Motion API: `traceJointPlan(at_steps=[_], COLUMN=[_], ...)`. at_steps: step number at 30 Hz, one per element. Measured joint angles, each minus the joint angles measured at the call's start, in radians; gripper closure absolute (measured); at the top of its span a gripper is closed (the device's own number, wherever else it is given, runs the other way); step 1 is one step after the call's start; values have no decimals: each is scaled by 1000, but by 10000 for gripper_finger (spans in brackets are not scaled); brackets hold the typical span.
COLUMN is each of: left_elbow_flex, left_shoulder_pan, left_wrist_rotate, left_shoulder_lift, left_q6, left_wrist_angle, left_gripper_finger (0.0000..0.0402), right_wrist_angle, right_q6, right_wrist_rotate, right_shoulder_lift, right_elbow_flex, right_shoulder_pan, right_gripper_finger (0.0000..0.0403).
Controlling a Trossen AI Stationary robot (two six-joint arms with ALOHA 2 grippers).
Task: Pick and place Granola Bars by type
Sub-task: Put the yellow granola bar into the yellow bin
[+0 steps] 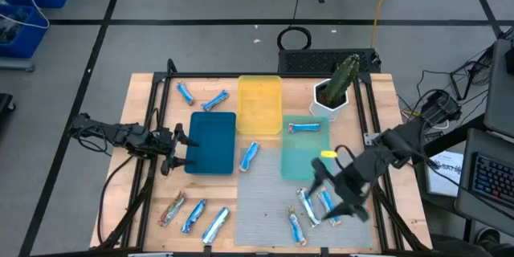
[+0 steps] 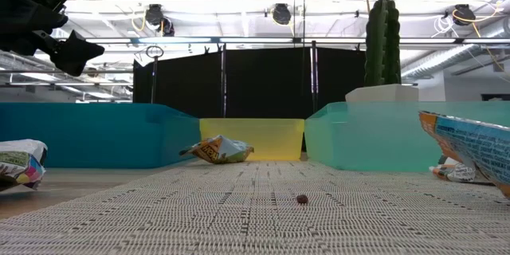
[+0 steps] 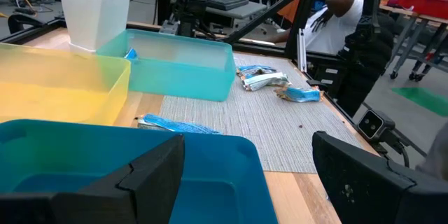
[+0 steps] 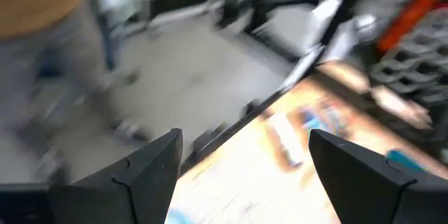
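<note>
Wooden table [image 1: 144,88], grey mat at centre. Right gripper [image 1: 336,195] at 5 o'clock, fingers spread, empty, over granola bars [image 1: 309,207]. We advise: descend square across one bar, close on middle only. Left gripper [image 1: 178,148] open, idle at 9 o'clock beside blue tray [image 1: 210,142].

Blue tray [image 1: 211,142], yellow tray [image 1: 259,104], teal tray [image 1: 304,148] side by side on wooden bench [image 1: 144,104]. White potted cactus [image 1: 336,90] just behind teal tray. Grey woven mat [image 1: 261,209] up front.
</note>
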Motion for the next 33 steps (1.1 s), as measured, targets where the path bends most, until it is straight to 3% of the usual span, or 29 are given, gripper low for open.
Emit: traceJointPlan(at_steps=[9,14,29,33], left_elbow_flex=[0,0,0,0], left_shoulder_pan=[0,0,0,0], left_wrist_rotate=[0,0,0,0], left_shoulder_lift=[0,0,0,0], left_q6=[0,0,-1,-1], left_wrist_angle=[0,0,0,1], left_gripper_finger=[91,91,92,91], right_wrist_angle=[-219,-222,-195,-191], right_q6=[-214,-289,-618,-639], right_wrist_rotate=[-59,-129,-128,-127], right_shoulder_lift=[-34,-33,-29,-9], right_elbow_flex=[-3,-47,-293,-373], right_shoulder_pan=[73,75,41,49], right_gripper_finger=[99,99,109,110])
